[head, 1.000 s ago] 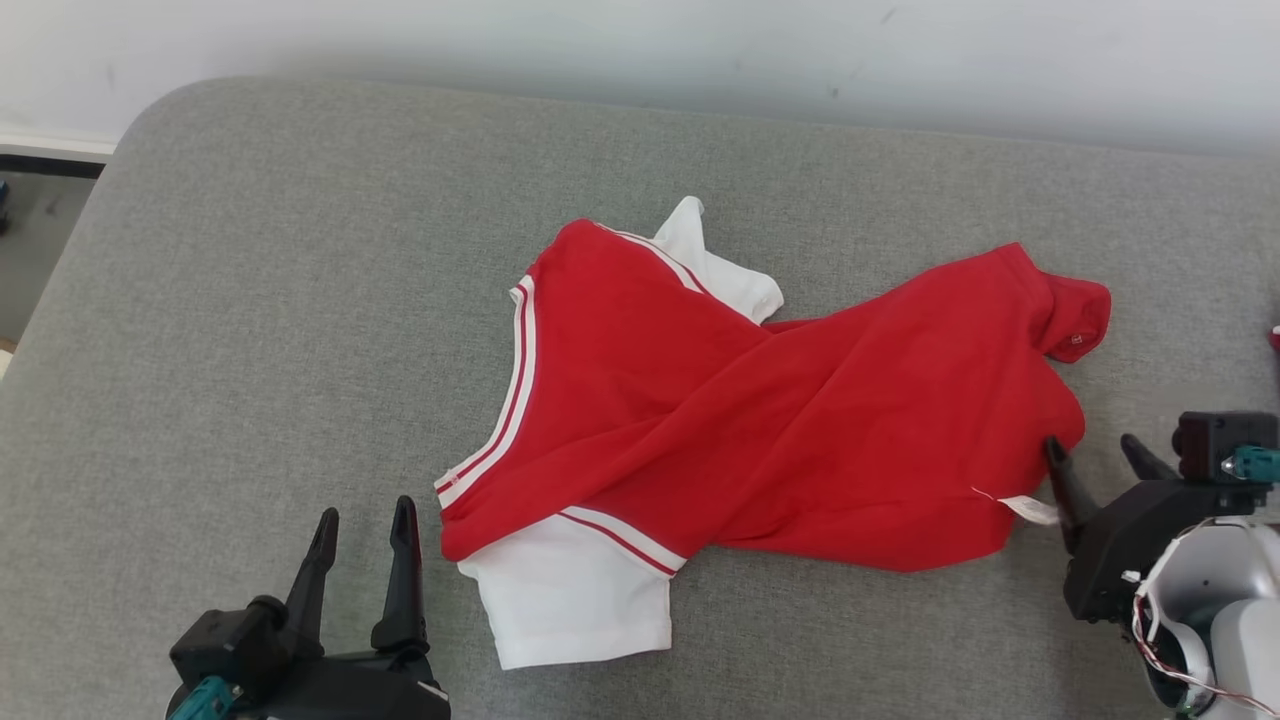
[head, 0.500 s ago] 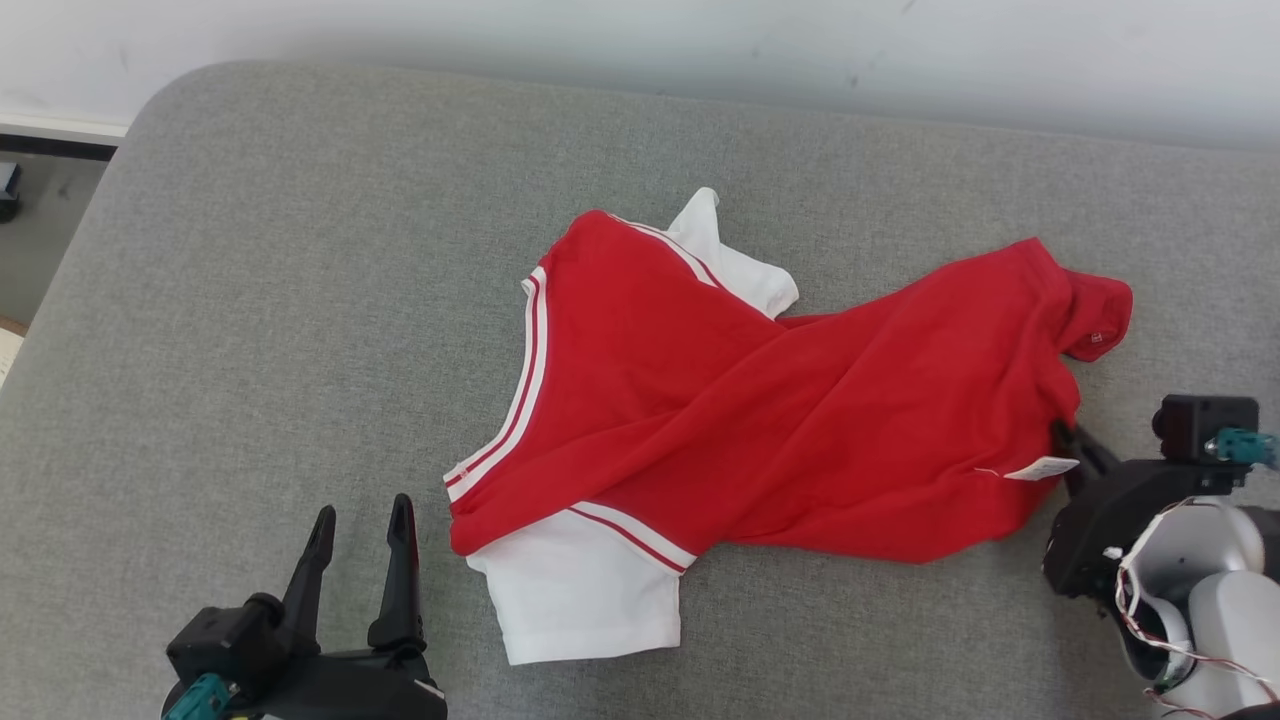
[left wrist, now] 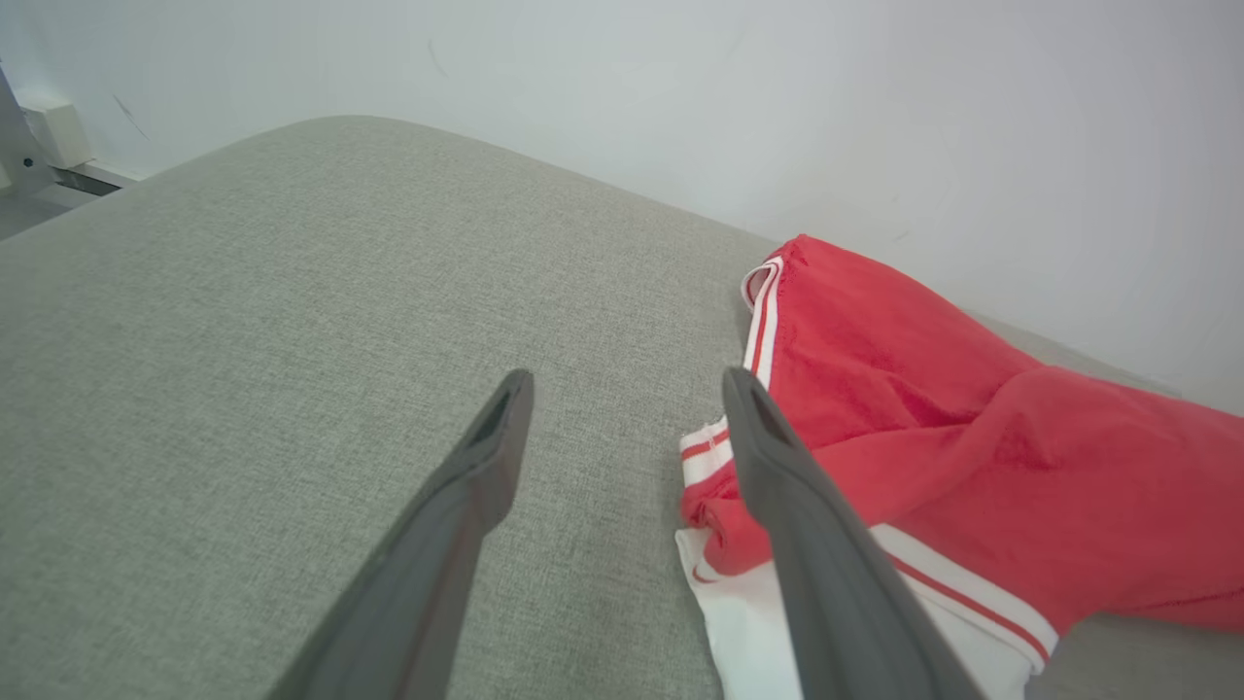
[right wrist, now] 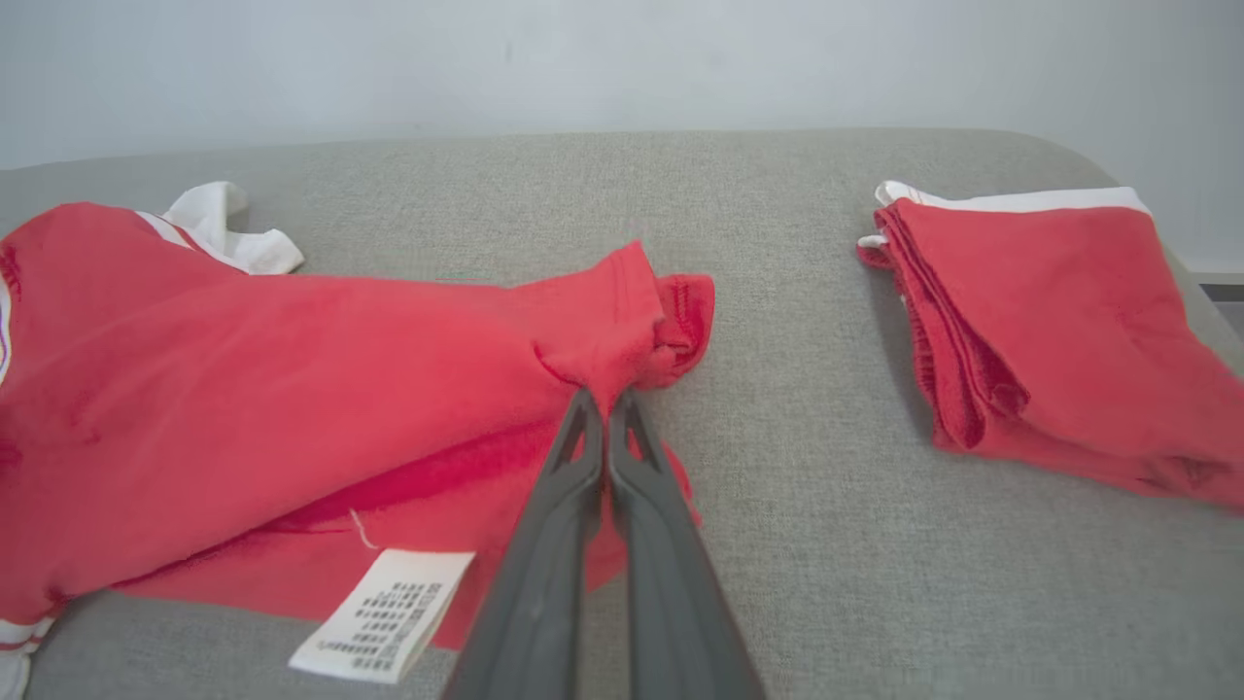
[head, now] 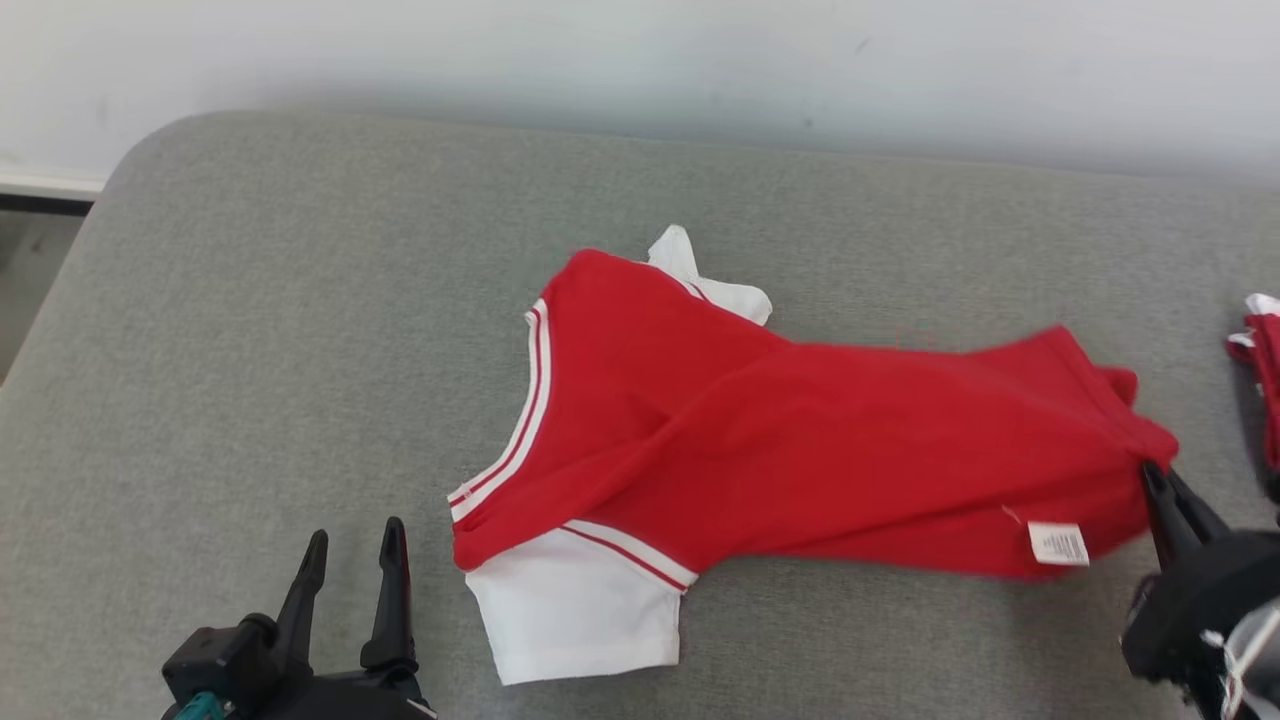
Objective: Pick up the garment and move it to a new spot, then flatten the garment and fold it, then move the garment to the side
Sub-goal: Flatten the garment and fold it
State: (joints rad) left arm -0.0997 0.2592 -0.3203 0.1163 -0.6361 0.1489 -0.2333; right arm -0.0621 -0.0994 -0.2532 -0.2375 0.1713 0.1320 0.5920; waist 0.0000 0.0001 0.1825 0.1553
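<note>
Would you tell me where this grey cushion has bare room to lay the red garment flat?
Widest bare patch: the cushion's left side, between its rounded edge and the red garment, beyond the open left gripper. A bare strip lies between garment and wall. The right is crowded: the right gripper, shut on the garment, and a folded garment.

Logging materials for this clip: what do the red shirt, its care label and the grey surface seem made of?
Red shirt: soft matte knit, likely cotton; it drapes and creases. Care label: thin white printed tag, satin or paper unclear. Grey surface: padded upholstery, matte, with a visible coarse weave.
</note>
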